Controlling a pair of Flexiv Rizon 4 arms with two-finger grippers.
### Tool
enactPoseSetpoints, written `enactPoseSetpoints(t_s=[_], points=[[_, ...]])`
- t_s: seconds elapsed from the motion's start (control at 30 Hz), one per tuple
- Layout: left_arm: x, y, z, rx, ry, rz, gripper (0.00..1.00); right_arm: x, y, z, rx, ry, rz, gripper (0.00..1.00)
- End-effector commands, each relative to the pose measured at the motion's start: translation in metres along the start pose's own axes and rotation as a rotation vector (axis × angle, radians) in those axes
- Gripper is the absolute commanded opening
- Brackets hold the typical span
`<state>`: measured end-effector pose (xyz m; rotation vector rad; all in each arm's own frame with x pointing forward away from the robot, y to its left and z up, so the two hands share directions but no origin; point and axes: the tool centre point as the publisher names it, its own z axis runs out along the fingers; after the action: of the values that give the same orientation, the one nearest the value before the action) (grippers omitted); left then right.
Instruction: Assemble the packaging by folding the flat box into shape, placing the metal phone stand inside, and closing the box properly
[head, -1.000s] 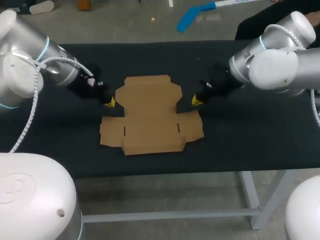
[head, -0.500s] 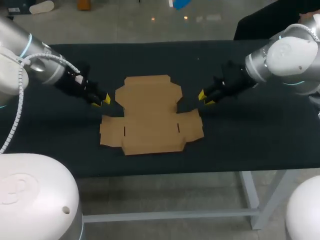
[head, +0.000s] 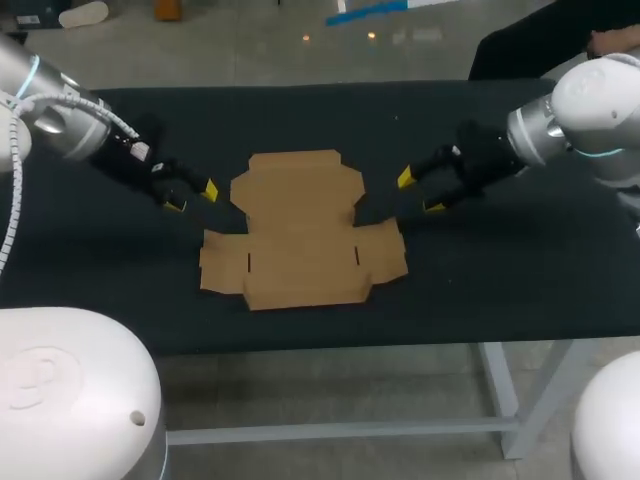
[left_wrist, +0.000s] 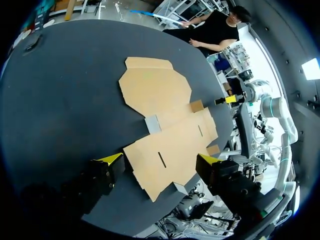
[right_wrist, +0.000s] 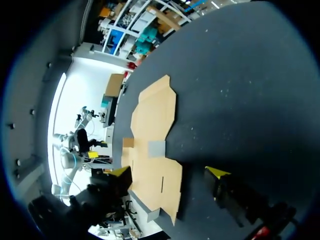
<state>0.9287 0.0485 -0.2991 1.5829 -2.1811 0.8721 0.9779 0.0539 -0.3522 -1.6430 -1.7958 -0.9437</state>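
A flat, unfolded brown cardboard box (head: 300, 230) lies in the middle of the black table. My left gripper (head: 192, 197) hovers just off its left edge, open, with nothing between the fingers. My right gripper (head: 420, 192) stands open by the box's right edge, also holding nothing. In the left wrist view the flat box (left_wrist: 165, 120) lies ahead of the open left gripper (left_wrist: 160, 160), and my right gripper (left_wrist: 231, 99) shows beyond it. In the right wrist view the box (right_wrist: 152, 145) lies ahead of the open right gripper (right_wrist: 168, 172). No metal phone stand is in view.
The black table top (head: 500, 280) spreads out on all sides of the box. Its front edge (head: 330, 347) runs a short way below the box's near flaps.
Both grippers have opened from shut and drawn back outward from the box's side edges. The flat box has not moved.
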Motion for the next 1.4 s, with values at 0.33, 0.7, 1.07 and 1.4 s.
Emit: enactPoseSetpoints(t_s=[0.33, 0.7, 1.07, 1.4], points=[[-0.005, 0.000, -0.022, -0.003, 0.044, 0.014, 1.00, -0.003, 0.027, 0.019, 0.019, 0.088, -0.021, 0.85], [-0.008, 0.000, -0.033, -0.002, 0.076, 0.038, 1.00, -0.005, 0.051, 0.042, 0.042, 0.096, -0.058, 0.64], [-0.007, 0.000, -0.042, -0.027, 0.130, 0.093, 1.00, -0.012, 0.077, 0.069, 0.063, 0.100, -0.076, 0.49], [-0.006, -0.002, -0.044, -0.038, 0.139, 0.111, 1.00, -0.013, 0.095, 0.088, 0.079, 0.099, -0.079, 0.47]])
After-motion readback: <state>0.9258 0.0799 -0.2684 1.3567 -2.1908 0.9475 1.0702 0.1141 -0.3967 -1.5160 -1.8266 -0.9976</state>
